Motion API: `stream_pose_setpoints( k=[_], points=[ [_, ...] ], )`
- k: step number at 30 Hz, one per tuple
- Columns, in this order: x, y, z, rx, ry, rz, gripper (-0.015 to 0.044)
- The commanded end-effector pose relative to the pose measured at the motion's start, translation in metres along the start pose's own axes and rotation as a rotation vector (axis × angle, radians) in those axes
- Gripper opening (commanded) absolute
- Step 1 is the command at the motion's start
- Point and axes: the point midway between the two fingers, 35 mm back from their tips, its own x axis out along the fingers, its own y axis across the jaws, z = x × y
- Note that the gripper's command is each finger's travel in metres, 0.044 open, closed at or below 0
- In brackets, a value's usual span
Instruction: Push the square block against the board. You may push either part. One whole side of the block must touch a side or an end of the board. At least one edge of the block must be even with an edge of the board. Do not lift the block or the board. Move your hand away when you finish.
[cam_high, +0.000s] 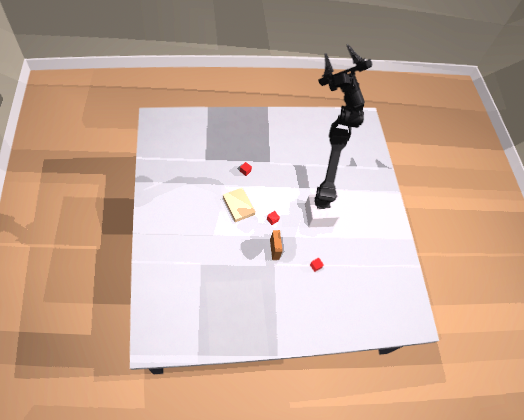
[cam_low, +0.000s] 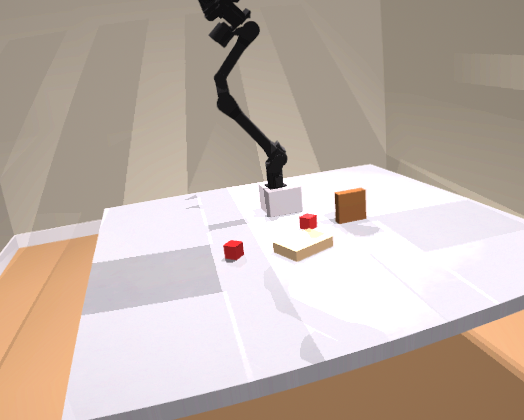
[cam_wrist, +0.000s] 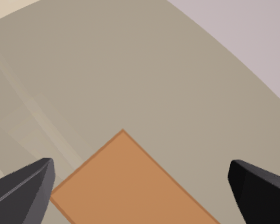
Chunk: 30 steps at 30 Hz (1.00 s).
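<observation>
A pale yellow, flat board (cam_high: 237, 202) (cam_low: 300, 245) lies on the table. A brown, thin, square-faced block (cam_high: 276, 245) (cam_low: 351, 206) stands upright on its edge, apart from the board. My gripper (cam_high: 337, 50) (cam_wrist: 144, 170) is open and empty, raised high beyond the table's far edge in the top view, well away from both parts. Its fingers are out of the picture in the exterior view. Neither part can be made out with certainty in the wrist view.
One red cube (cam_high: 273, 217) (cam_low: 308, 221) sits between board and block. Another red cube (cam_high: 245, 169) (cam_low: 233, 250) lies beyond the board, and a third (cam_high: 317, 264) lies below and to the right of the block in the top view. The arm stands on a white box (cam_high: 322, 219) (cam_low: 287, 202). The wrist view shows an orange rectangle (cam_wrist: 130, 195).
</observation>
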Motion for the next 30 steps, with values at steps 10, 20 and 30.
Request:
stream_pose_setpoints(
  k=[10, 20, 30],
  points=[
    [-0.014, -0.010, 0.034, -0.131, -0.090, -0.066, 0.0138],
    [-0.033, -0.011, 0.064, -0.187, -0.172, -0.111, 0.0000],
    [-0.058, -0.019, 0.107, -0.370, -0.280, -0.217, 0.0000]
  ],
)
